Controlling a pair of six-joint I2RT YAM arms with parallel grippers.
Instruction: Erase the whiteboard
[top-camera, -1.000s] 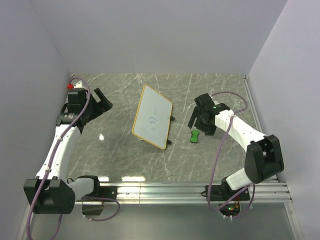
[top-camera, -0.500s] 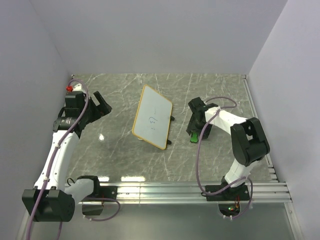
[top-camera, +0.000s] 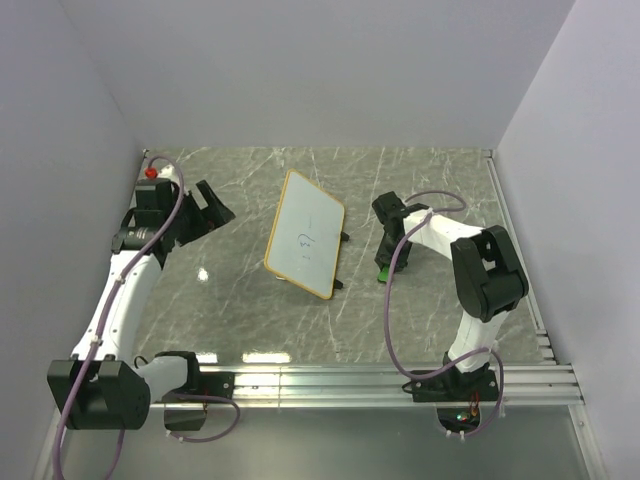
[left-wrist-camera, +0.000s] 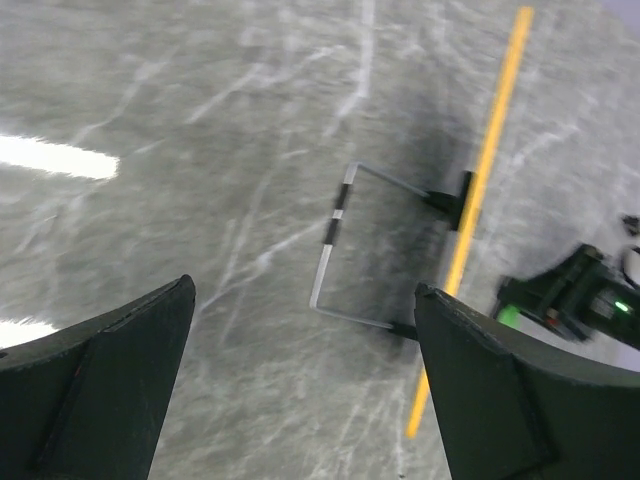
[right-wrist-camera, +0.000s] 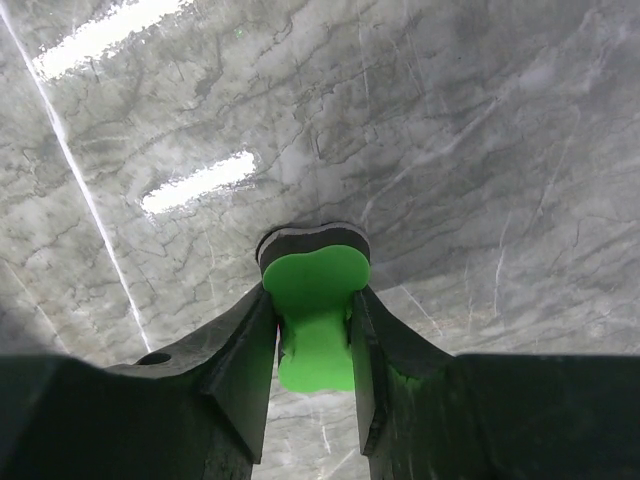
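Note:
The whiteboard (top-camera: 305, 247), white with a tan frame and faint dark scribbles, stands tilted on its wire stand at the table's middle. In the left wrist view the whiteboard (left-wrist-camera: 482, 200) shows edge-on as a yellow line, with the wire stand (left-wrist-camera: 338, 235) in front of it. Right of the board, a small green eraser (top-camera: 384, 271) lies on the table. My right gripper (top-camera: 386, 260) is down on it, and in the right wrist view the fingers are shut on the eraser (right-wrist-camera: 316, 270) at its narrow waist. My left gripper (top-camera: 212, 207) hangs open left of the board, with nothing between its fingers (left-wrist-camera: 120, 370).
The table is grey marble-patterned, with walls close on the left, back and right. A metal rail (top-camera: 380, 380) runs along the near edge by the arm bases. A small red part (top-camera: 151, 172) sits at the back left near the left arm.
My right gripper has come down and left over the green eraser and shut on it. The left arm has shifted slightly, its gripper still open.

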